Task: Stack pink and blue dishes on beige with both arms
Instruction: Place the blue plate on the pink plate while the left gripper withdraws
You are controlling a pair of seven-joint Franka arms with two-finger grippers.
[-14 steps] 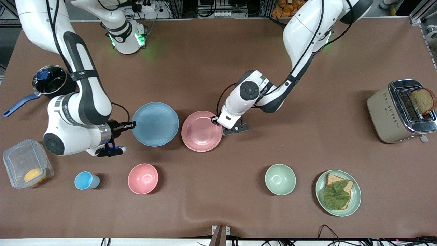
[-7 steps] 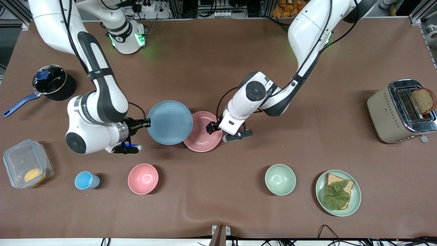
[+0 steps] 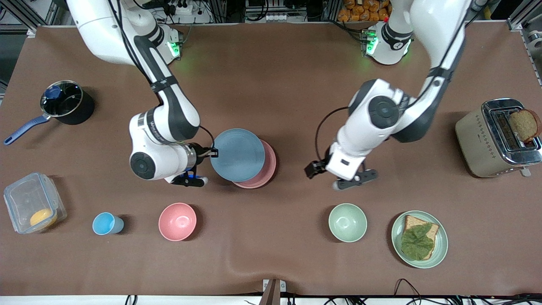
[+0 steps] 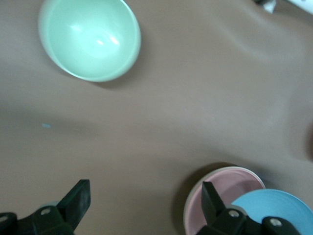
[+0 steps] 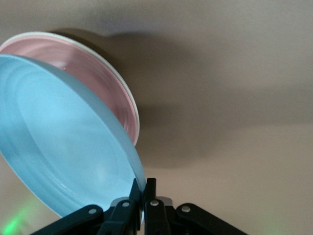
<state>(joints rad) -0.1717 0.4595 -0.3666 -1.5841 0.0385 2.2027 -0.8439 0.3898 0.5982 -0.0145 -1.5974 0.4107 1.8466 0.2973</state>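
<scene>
My right gripper [image 3: 213, 152] [image 5: 144, 188] is shut on the rim of the light blue plate [image 3: 238, 154] [image 5: 63, 147]. It holds the plate tilted over the pink plate [image 3: 270, 163] [image 5: 83, 63] at mid-table. A thin cream rim of the beige plate [image 5: 133, 105] [image 4: 188, 205] shows beneath the pink one; the rest of it is hidden. My left gripper [image 3: 313, 169] [image 4: 144, 193] is open and holds nothing. It hangs over bare table beside the stack, toward the left arm's end. In its wrist view the pink plate [image 4: 239, 183] and blue plate [image 4: 279, 210] show.
Nearer the front camera stand a green bowl [image 3: 347, 222] [image 4: 89, 39], a green plate [image 3: 442, 250] with toast and a leaf, a pink bowl [image 3: 177, 221] and a blue cup [image 3: 106, 223]. A toaster [image 3: 487, 140], a pot [image 3: 63, 101] and a clear container [image 3: 34, 207] stand at the table's ends.
The right arm carried the blue plate sideways until it came over the pink plate. The left gripper let go of the pink plate's rim and drew away toward the left arm's end.
</scene>
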